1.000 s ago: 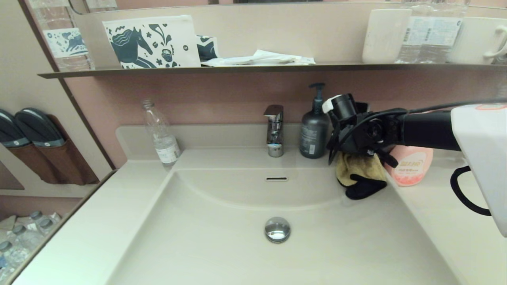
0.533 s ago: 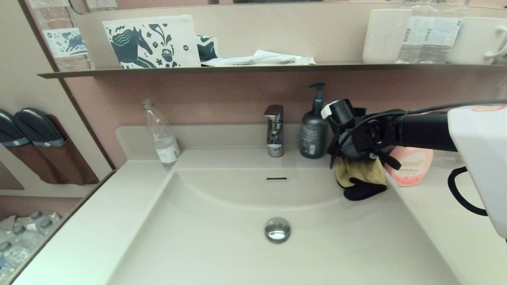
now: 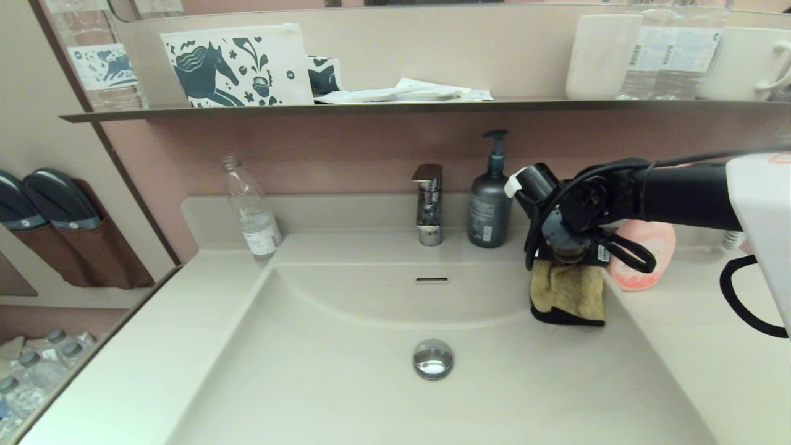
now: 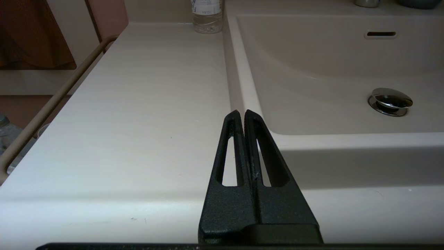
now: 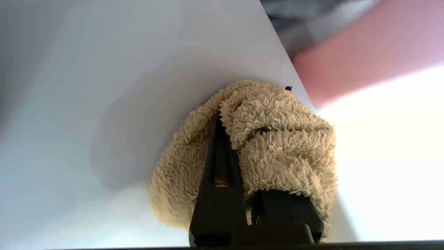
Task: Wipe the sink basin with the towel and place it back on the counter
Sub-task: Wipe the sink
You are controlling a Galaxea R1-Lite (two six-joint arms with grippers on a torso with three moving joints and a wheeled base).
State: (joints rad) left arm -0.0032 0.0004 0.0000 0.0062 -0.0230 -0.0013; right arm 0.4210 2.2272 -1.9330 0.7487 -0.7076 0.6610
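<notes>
The mustard-yellow towel [image 3: 568, 292] with dark edging hangs over the sink basin's [image 3: 346, 383] far right rim. My right gripper [image 3: 565, 262] points down and is shut on its bunched top. In the right wrist view the towel [image 5: 277, 139] wraps over one finger and rests against the sloped basin wall [image 5: 104, 104]. The chrome drain plug [image 3: 432, 358] sits mid-basin, left of the towel. My left gripper [image 4: 241, 113] is shut and empty, parked above the counter [image 4: 138, 121] beside the basin's left rim. It is out of the head view.
A pink soap bottle [image 3: 642, 259] stands right behind the towel. A grey pump bottle [image 3: 490, 204] and the chrome tap [image 3: 429, 201] stand at the back edge. A clear plastic bottle [image 3: 250, 210] is at the back left. The dark wall shelf [image 3: 395, 106] runs overhead.
My right gripper has turned to point downward and dropped slightly. The towel has swung from a bunched lump to hanging flat against the basin's right rim.
</notes>
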